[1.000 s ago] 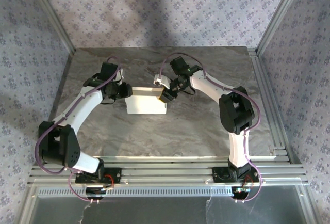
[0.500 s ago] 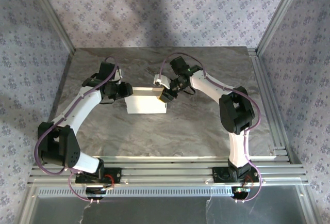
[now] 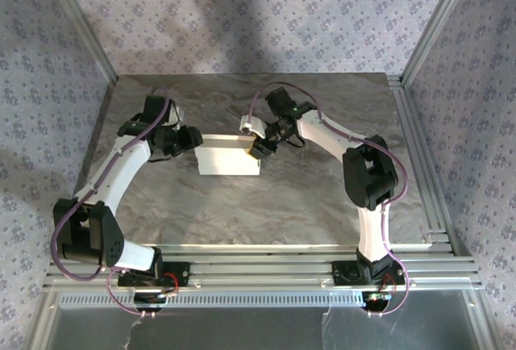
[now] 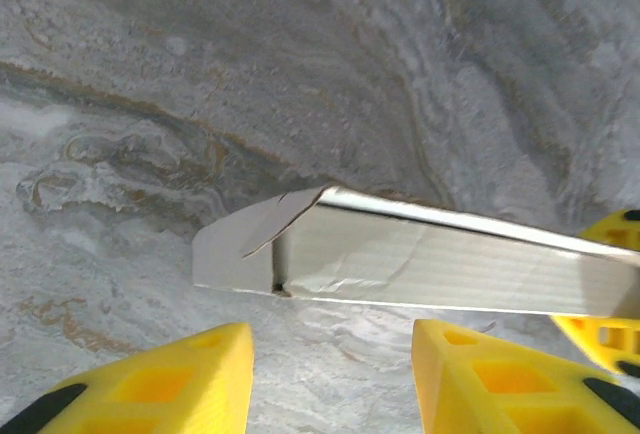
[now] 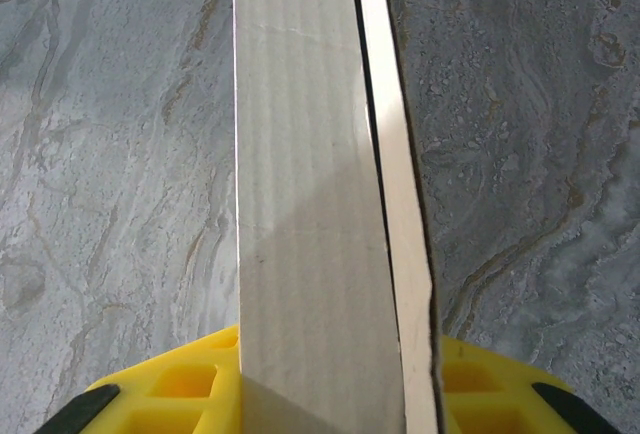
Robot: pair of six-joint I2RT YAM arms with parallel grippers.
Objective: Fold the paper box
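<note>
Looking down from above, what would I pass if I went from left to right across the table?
left gripper → paper box → right gripper

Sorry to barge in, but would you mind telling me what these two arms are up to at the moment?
They are folding a paper box on the marbled table. The right pincer grips the box's right end, with a cardboard wall clamped in it. The left pincer is open and sits just off the left end, touching nothing. There, an end flap sticks out, not yet closed.
</note>
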